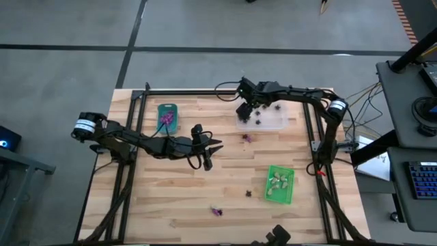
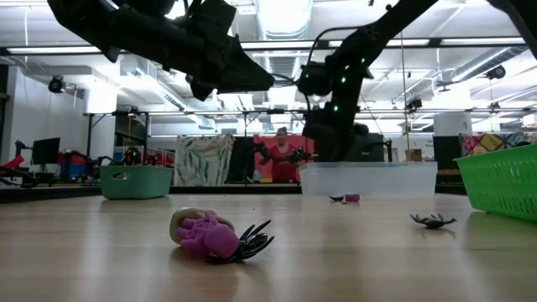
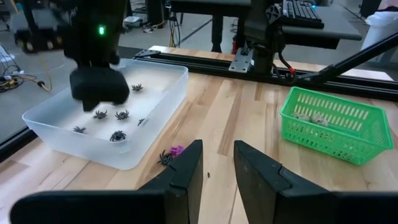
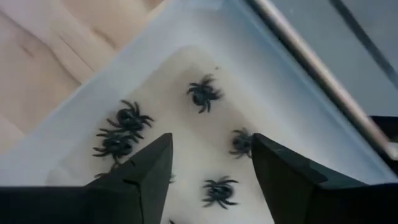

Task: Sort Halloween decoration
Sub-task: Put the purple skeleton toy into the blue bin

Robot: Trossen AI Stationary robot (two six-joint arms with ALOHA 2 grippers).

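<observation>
**A:** Where is your right gripper [image 1: 247, 109]?

**B:** You have it over the clear tray [image 1: 276, 124], which sits toward the table's [image 1: 177, 205] far edge, right of the middle. Your right wrist view looks down between its fingers [image 4: 147, 171] into that tray; the jaws stand wide apart and hold nothing. Black spiders [image 4: 203, 93] lie scattered on the tray's floor beneath them.

**A:** And your left gripper [image 1: 207, 156]?

**B:** It hangs above the middle of the table, off the wood. In your left wrist view the two fingers [image 3: 184, 176] stand with a narrow gap between them, and nothing shows in that gap.

**A:** Where do the decorations lie?

**B:** You have purple pieces [image 1: 166, 119] in the teal tray [image 1: 167, 108], toward the far edge, left of the middle. Pale pieces [image 1: 278, 181] sit in the bright green basket [image 1: 280, 197], toward the right edge and nearer the near side. Loose on the wood: a purple piece with a black one [image 1: 247, 138] touching it, just on the near side of the clear tray; one small black spider [image 1: 248, 193] just left of the green basket; and a purple-and-black clump [image 1: 216, 212] close to the near edge. Your low view shows that clump [image 2: 214, 236] nearest the camera, a pale piece touching it too.
</observation>
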